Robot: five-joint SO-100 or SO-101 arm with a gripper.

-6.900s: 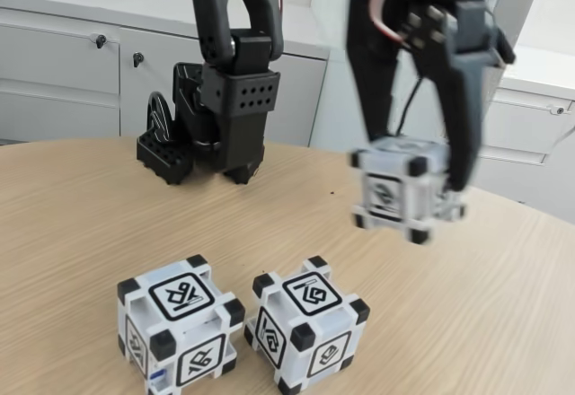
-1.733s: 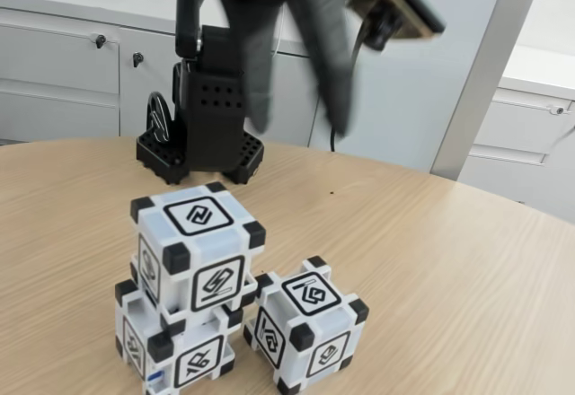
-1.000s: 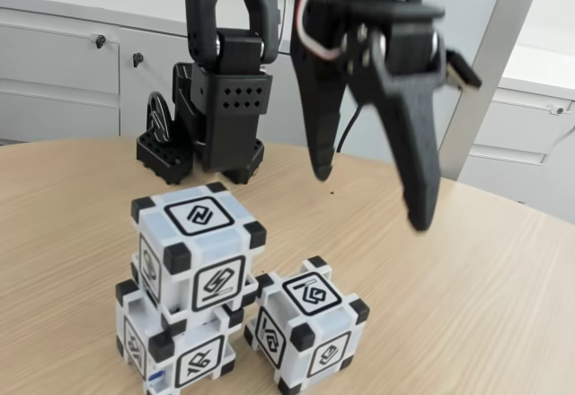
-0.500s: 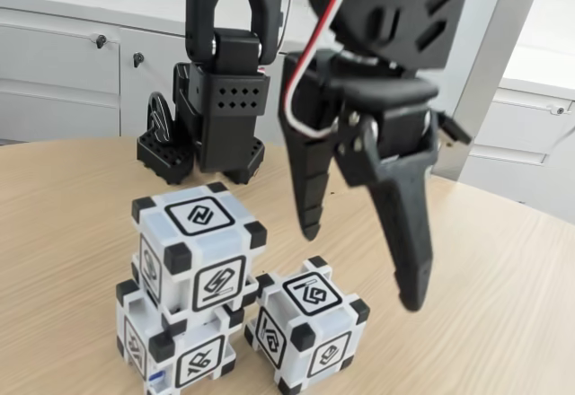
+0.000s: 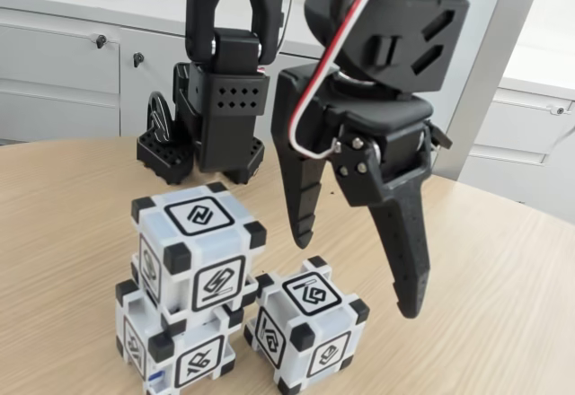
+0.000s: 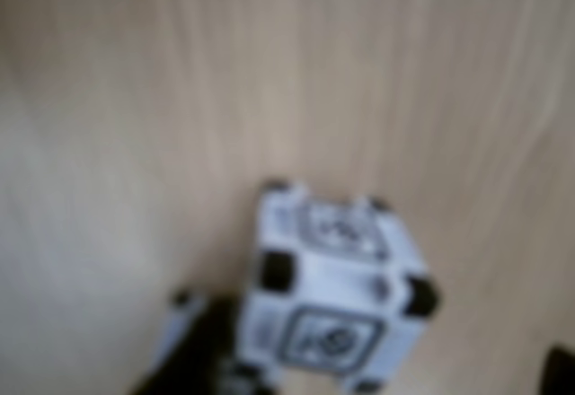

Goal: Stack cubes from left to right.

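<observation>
In the fixed view, two white translucent cubes with black corner blocks stand stacked, the top cube [image 5: 199, 251] on the bottom cube [image 5: 175, 350], and a third cube [image 5: 308, 334] sits just beside them on the pale wood-grain table [image 5: 503, 305]. The black plastic gripper [image 5: 357, 274] hangs spread wide and empty above the third cube, one pointed finger near the stack. Behind stand the arm's base [image 5: 202, 139] and grey cabinets [image 5: 63, 72].

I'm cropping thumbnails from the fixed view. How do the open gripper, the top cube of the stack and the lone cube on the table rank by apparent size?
1. The black two-finger gripper, open, clearly largest.
2. The white translucent top cube and the matching lone cube: they look alike; the top one appears slightly bigger, so I would not rank them.
</observation>
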